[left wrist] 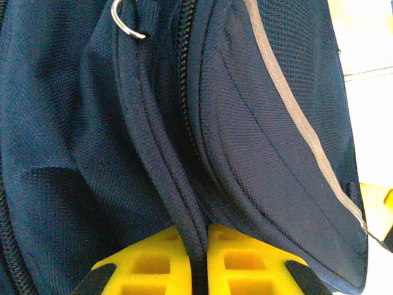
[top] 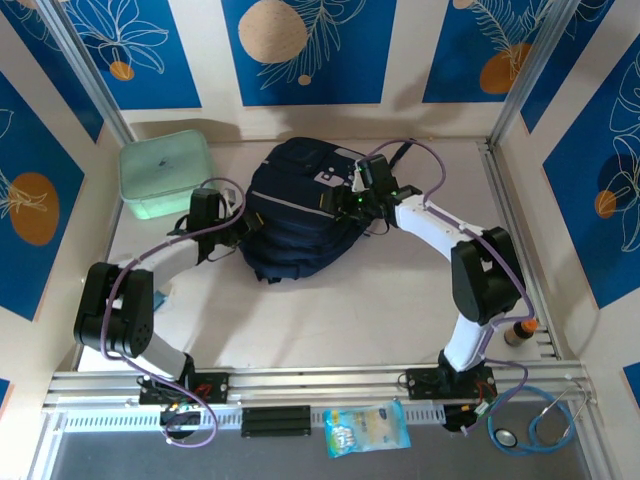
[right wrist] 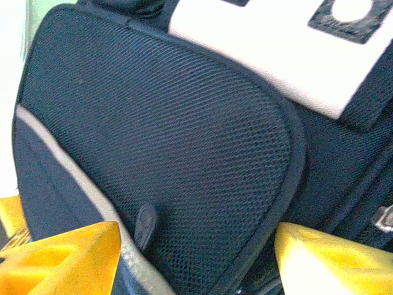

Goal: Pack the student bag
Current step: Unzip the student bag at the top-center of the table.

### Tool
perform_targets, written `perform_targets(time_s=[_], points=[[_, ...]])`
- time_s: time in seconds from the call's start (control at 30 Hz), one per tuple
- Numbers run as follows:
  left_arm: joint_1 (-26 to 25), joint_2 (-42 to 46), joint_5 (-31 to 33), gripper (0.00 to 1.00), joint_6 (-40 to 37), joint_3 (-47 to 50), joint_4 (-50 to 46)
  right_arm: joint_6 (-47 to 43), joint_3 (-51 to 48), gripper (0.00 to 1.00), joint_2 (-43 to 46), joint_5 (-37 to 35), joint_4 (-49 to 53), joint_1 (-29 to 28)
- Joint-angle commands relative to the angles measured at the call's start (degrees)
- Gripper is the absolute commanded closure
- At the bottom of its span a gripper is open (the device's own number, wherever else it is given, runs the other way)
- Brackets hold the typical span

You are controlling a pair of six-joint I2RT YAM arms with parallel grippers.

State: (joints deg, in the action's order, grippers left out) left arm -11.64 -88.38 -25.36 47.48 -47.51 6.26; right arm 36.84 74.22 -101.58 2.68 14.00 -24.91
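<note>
The student bag (top: 300,215), a dark navy backpack with white patches and a pale stripe, lies flat at the middle back of the table. My left gripper (top: 243,225) is at its left edge. In the left wrist view its yellow fingers (left wrist: 153,264) are shut on a fold of the navy fabric (left wrist: 193,227) beside a zip line, with a metal ring (left wrist: 126,24) higher up. My right gripper (top: 358,195) hovers over the bag's right front. It (right wrist: 196,246) is open, its fingers standing wide on either side of a mesh pocket (right wrist: 184,141), and a small dark zip pull (right wrist: 146,224) lies near the left finger.
A mint green lidded box (top: 165,172) stands at the back left, close to the left arm. A small brown bottle (top: 520,332) stands by the right rail. A snack packet (top: 367,428) and a stethoscope (top: 540,425) lie in front of the arm bases.
</note>
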Motion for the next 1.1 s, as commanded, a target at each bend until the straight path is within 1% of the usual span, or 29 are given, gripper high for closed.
perform_targets(time_s=[0.0, 0.07, 0.17, 0.23, 0.3, 0.43, 0.57, 0.67, 0.73, 0.83, 1.07], points=[[0.0, -0.4, -3.0, 0.9, -1.1, 0.4, 0.1, 1.7, 2.5, 0.32, -1.9, -2.2, -1.3, 0.6], [0.0, -0.6, -2.8, 0.89, -0.9, 0.5, 0.2, 0.4, 3.5, 0.32, -3.1, -0.8, -0.9, 0.7], [0.0, -1.0, -2.8, 0.89, -0.5, 0.6, 0.7, -3.1, 6.6, 0.33, -5.6, 4.8, 2.7, 0.6], [0.0, -1.4, -2.8, 0.88, -0.2, 0.6, 1.2, -5.4, 6.7, 0.33, -5.8, 6.6, 4.3, -0.3], [0.0, -1.5, -2.7, 0.87, 0.1, 0.6, 1.5, -7.5, 5.1, 0.34, -4.7, 7.2, 5.3, -1.4], [0.0, -2.0, -2.7, 0.85, -0.3, 0.2, 1.3, -9.8, 1.4, 0.36, -2.1, 12.7, 6.5, -1.7], [0.0, -2.2, -2.6, 0.84, -0.4, 0.0, 1.2, -11.8, -1.8, 0.36, 0.8, 14.4, 9.2, -2.2], [0.0, -2.1, -2.5, 0.83, -0.4, 0.0, 1.3, -13.0, -4.5, 0.41, 2.7, 16.9, 8.7, -2.4], [0.0, -2.2, -2.4, 0.83, -0.4, -0.1, 1.4, -13.5, -5.9, 0.43, 3.6, 16.8, 7.9, -2.5], [0.0, -2.4, -2.6, 0.83, -0.3, -0.5, 1.3, -14.2, -7.0, 0.48, 4.2, 14.5, 7.4, -2.6], [0.0, -2.2, -2.9, 0.83, -0.6, -0.6, 1.0, -17.7, -7.0, 0.52, 4.5, 12.5, 7.4, -3.2]])
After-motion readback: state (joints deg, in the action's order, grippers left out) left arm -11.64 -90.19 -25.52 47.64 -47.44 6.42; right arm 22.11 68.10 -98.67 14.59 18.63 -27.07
